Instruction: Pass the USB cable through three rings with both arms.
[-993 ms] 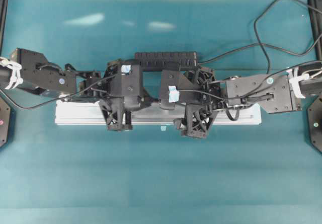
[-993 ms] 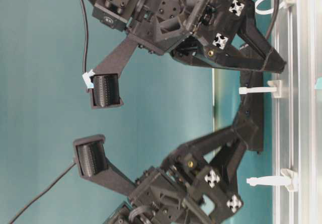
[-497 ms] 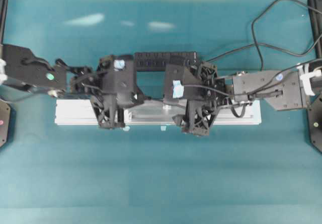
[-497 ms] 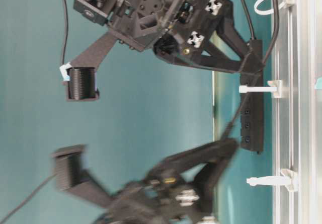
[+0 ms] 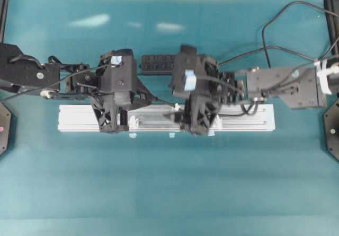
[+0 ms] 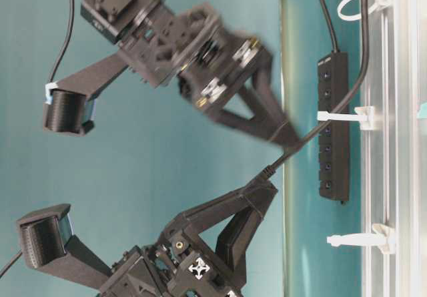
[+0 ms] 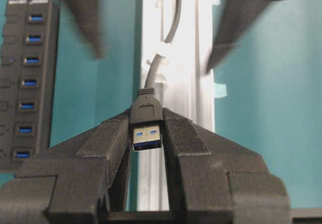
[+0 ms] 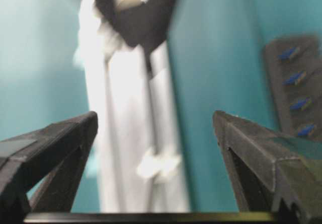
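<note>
Left end effector [image 7: 147,133] clamped on plug of USB cable [image 7: 146,126], held above rail [image 5: 243,118]. Right end effector [image 8: 156,133] wide open, empty. Cord runs through middle ring [image 6: 343,117]. Next, likely: pull plug toward last ring [image 6: 357,240], careful alignment needed.

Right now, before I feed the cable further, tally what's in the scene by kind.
Ring clips on the rail: 3
USB cables: 1
USB hubs: 1
Aluminium rails: 1
Grippers: 2, the left gripper shut on the USB plug, the right gripper open
Total: 8
</note>
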Robot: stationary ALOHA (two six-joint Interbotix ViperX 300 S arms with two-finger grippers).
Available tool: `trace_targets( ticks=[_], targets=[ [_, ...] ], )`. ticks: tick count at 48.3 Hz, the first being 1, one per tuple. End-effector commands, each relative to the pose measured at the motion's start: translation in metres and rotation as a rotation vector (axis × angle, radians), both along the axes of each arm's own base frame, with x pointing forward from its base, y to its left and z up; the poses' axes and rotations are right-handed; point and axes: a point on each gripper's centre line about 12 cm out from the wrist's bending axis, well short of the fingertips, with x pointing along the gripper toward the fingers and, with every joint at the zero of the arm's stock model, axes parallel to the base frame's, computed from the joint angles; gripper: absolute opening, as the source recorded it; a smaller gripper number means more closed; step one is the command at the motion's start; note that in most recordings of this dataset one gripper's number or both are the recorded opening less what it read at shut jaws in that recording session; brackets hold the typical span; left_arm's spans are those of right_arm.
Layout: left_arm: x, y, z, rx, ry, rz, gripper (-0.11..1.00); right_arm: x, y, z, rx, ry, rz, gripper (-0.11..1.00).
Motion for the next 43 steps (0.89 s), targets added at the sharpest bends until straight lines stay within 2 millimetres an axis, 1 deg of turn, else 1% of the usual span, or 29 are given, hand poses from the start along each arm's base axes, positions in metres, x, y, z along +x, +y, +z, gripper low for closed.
trace_targets(
  ticks=[1,7,17,21,29,32,34,43],
  targets=[
    [0.003,-0.001,0.013,0.003,-0.04,-0.004,0.21,0.005,-0.001,0.006,0.003,-0.043,0.0,0.8],
    [0.003,-0.002,0.014,0.003,-0.041,-0.007,0.21,0.008,-0.001,0.0,0.006,-0.04,0.001,0.79],
    [0.003,-0.003,0.014,0.001,-0.042,-0.006,0.21,0.012,0.0,-0.001,0.007,-0.055,0.008,0.75],
    [0.003,-0.003,0.014,0.002,-0.041,-0.007,0.21,0.013,0.001,-0.002,0.008,-0.062,0.012,0.72],
    [0.003,-0.003,0.014,0.002,-0.041,-0.007,0.21,0.016,0.002,-0.004,0.009,-0.074,0.017,0.61],
    [0.004,-0.003,0.013,0.001,-0.04,-0.006,0.21,0.017,0.004,-0.004,0.008,-0.082,0.025,0.55],
    [0.003,-0.003,0.014,0.002,-0.041,-0.007,0.21,0.018,0.005,-0.004,0.007,-0.087,0.029,0.49],
    [0.003,-0.003,0.013,0.002,-0.038,-0.007,0.21,0.019,0.012,-0.003,0.005,-0.101,0.049,0.13]
  ],
)
